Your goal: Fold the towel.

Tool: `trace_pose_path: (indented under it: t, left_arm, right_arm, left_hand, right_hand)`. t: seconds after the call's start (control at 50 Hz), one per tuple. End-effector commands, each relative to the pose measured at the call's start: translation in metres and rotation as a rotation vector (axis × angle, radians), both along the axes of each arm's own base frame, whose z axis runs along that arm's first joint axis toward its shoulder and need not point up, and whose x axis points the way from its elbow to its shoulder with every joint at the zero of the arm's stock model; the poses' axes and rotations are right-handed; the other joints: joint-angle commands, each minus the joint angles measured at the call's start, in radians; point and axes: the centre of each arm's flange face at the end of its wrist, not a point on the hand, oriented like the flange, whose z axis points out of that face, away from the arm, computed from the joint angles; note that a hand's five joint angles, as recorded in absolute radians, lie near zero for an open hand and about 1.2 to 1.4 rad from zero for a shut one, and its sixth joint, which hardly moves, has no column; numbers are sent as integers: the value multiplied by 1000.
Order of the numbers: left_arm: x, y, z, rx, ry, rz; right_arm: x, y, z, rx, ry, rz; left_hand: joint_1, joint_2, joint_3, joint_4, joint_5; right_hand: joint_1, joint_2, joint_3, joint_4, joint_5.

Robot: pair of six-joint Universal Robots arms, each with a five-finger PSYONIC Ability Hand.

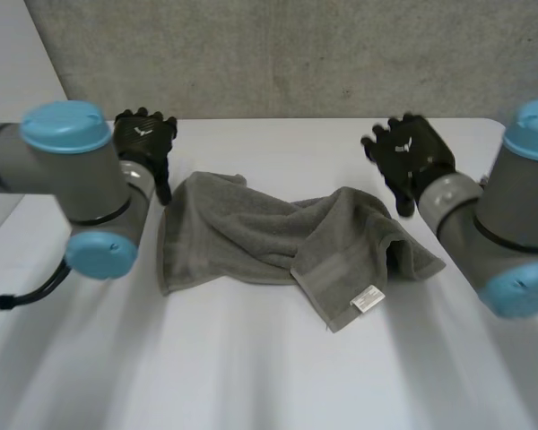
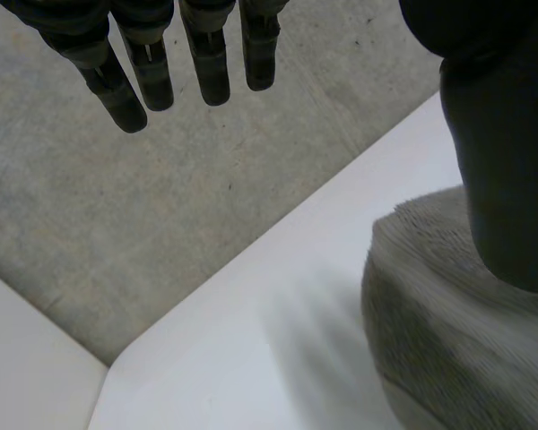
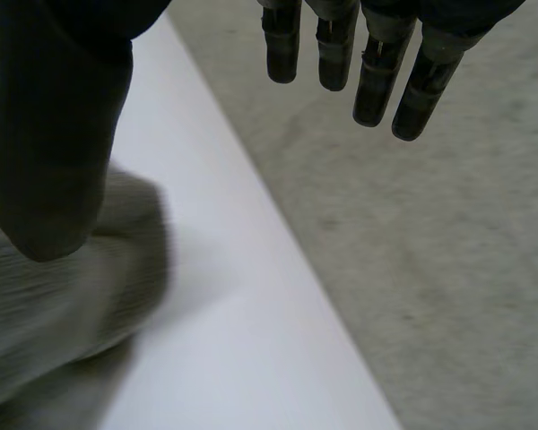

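A grey towel [image 1: 278,237] lies crumpled in the middle of the white table [image 1: 251,358], its near right corner folded over with a white label [image 1: 368,299] showing. My left hand [image 1: 145,139] hovers above the towel's far left corner, open, fingers [image 2: 143,67] straight and holding nothing; the towel [image 2: 448,331] lies under its thumb. My right hand [image 1: 411,157] hovers beyond the towel's far right end, open and empty, fingers [image 3: 377,54] straight, with the towel [image 3: 63,296] beneath its thumb.
The table's far edge [image 1: 278,120] runs just behind both hands, with a grey concrete wall [image 2: 117,224] beyond it. Both grey arms with light-blue caps [image 1: 67,125] flank the towel. Bare table surface stretches in front of the towel.
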Motion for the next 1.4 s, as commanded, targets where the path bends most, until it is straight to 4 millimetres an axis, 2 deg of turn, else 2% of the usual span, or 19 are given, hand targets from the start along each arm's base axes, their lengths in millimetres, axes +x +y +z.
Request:
trace_pose_path:
  t: [0.02, 0.04, 0.08, 0.1, 0.14, 0.16, 0.2, 0.28, 0.32, 0.34, 0.38, 0.44, 0.5, 0.58, 0.66, 0.94, 1.16, 1.4]
  left_arm:
    - [24, 50, 6, 65, -26, -9]
    - [24, 51, 6, 65, -26, -9]
    - [28, 72, -3, 115, -45, -53]
    - [28, 72, -3, 116, -45, -54]
    - [32, 91, -12, 161, -55, -103]
    - [32, 91, -12, 162, -55, -103]
    - [33, 104, -22, 204, -65, -145]
    - [33, 108, -30, 223, -67, -160]
    - [30, 105, -36, 208, -64, -165]
    - [30, 105, -37, 208, -64, -165]
    - [27, 99, -49, 204, -62, -167]
    - [25, 95, -53, 198, -60, -167]
    - [20, 85, -67, 187, -59, -169]
    - [17, 80, -79, 208, -67, -172]
    - [15, 76, -91, 237, -78, -172]
    - [12, 72, -91, 228, -71, -174]
    - [10, 65, -107, 247, -83, -167]
    - [4, 50, -105, 211, -69, -162]
  right_arm:
    - [-10, 58, -10, 121, 66, 189]
    - [-10, 58, -10, 121, 66, 189]
    - [-12, 73, -19, 174, 73, 244]
    - [-12, 73, -19, 174, 73, 245]
    - [-16, 81, -29, 237, 76, 256]
    - [-16, 81, -29, 237, 76, 256]
    - [-18, 89, -39, 289, 74, 267]
    - [-18, 91, -48, 342, 40, 253]
    - [-15, 87, -61, 400, -25, 224]
    - [-15, 87, -61, 400, -25, 223]
    - [-13, 80, -71, 438, -97, 190]
    - [-12, 78, -74, 444, -126, 183]
    - [-9, 75, -75, 424, -167, 181]
    - [-10, 73, -77, 414, -173, 175]
    - [-10, 70, -86, 424, -175, 151]
    - [-13, 67, -91, 426, -165, 113]
    - [-15, 69, -95, 437, -160, 106]
    - [-16, 71, -97, 440, -158, 106]
  left_hand:
    - [-47, -30, -19, -34, -169]
    - [-47, -29, -19, -33, -168]
    - [-24, -6, 4, -10, -145]
    - [-23, -6, 4, -10, -145]
    - [29, 47, 57, 43, -92]
    - [29, 47, 57, 43, -92]
    - [76, 94, 104, 90, -45]
    - [76, 94, 104, 90, -45]
    - [73, 91, 101, 87, -48]
    - [73, 91, 101, 87, -48]
    - [68, 85, 95, 81, -54]
    - [62, 79, 90, 75, -60]
    - [62, 79, 90, 75, -60]
    - [65, 82, 92, 78, -57]
    - [65, 82, 92, 78, -57]
    - [65, 82, 92, 78, -57]
    - [85, 103, 113, 99, -36]
    - [261, 279, 289, 275, 140]
  right_hand:
    - [22, -3, 6, -3, 20]
    - [22, -2, 7, -2, 21]
    - [52, 27, 36, 27, 50]
    - [52, 27, 36, 27, 50]
    - [66, 42, 50, 42, 65]
    - [66, 42, 51, 42, 65]
    - [113, 89, 97, 89, 111]
    - [137, 112, 121, 113, 135]
    - [140, 115, 124, 115, 138]
    - [140, 115, 124, 115, 138]
    - [140, 115, 124, 115, 138]
    - [140, 115, 124, 115, 138]
    - [140, 115, 124, 115, 138]
    - [140, 115, 124, 115, 138]
    - [140, 115, 124, 115, 138]
    - [134, 109, 118, 110, 132]
    - [131, 107, 115, 107, 129]
    - [131, 107, 115, 107, 129]
